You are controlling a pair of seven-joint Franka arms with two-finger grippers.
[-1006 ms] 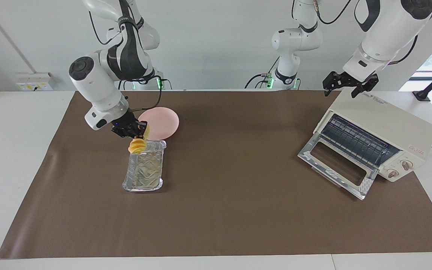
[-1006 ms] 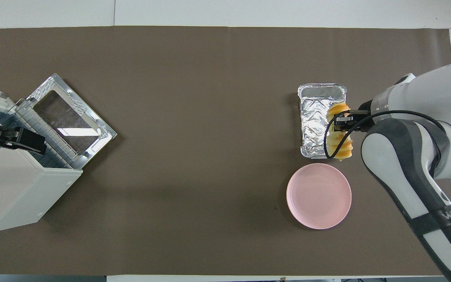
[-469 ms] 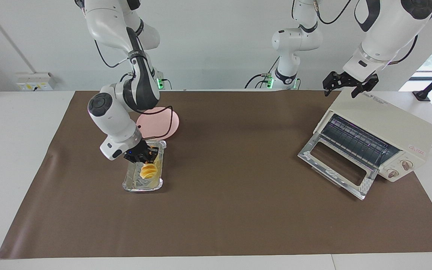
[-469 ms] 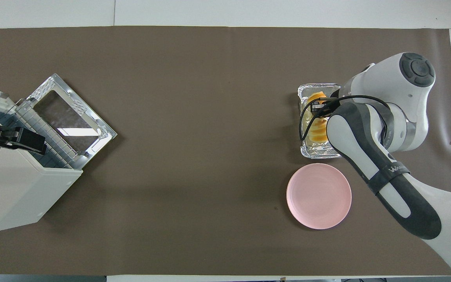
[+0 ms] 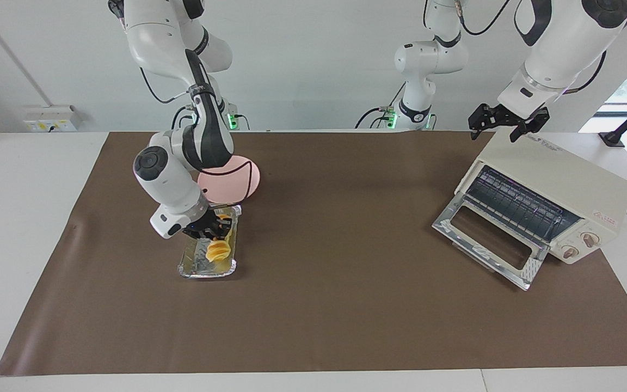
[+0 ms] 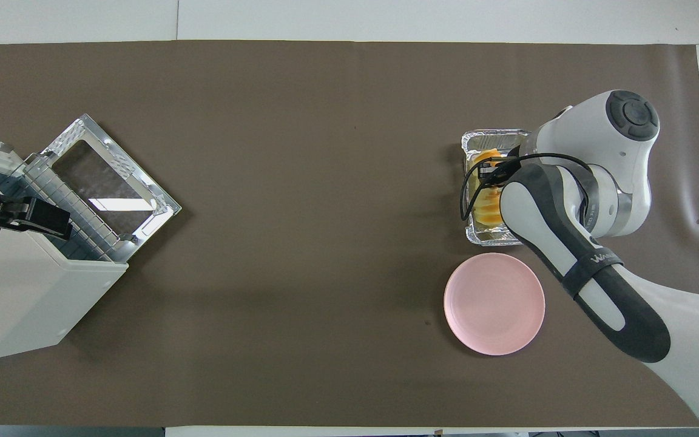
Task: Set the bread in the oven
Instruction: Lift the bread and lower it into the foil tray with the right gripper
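The bread (image 5: 219, 251) (image 6: 486, 203), a ridged golden loaf, lies lengthwise in the silver foil tray (image 5: 194, 268) (image 6: 489, 239). My right gripper (image 5: 213, 227) (image 6: 495, 170) is low over the tray, right at the middle of the bread; I cannot make out whether it still grips the loaf. The cream oven (image 5: 553, 190) (image 6: 16, 291) stands at the left arm's end of the table, its glass door (image 5: 487, 247) dropped open and its wire rack showing. My left gripper (image 5: 506, 124) (image 6: 28, 215) waits open above the oven's top.
A round pink plate (image 5: 249, 177) (image 6: 494, 303) lies beside the foil tray, nearer to the robots. A brown mat (image 5: 346, 305) covers the table between the tray and the oven.
The right arm has carried the bread from above the tray's rim down into the tray, then shifted only slightly. The left arm has not moved.
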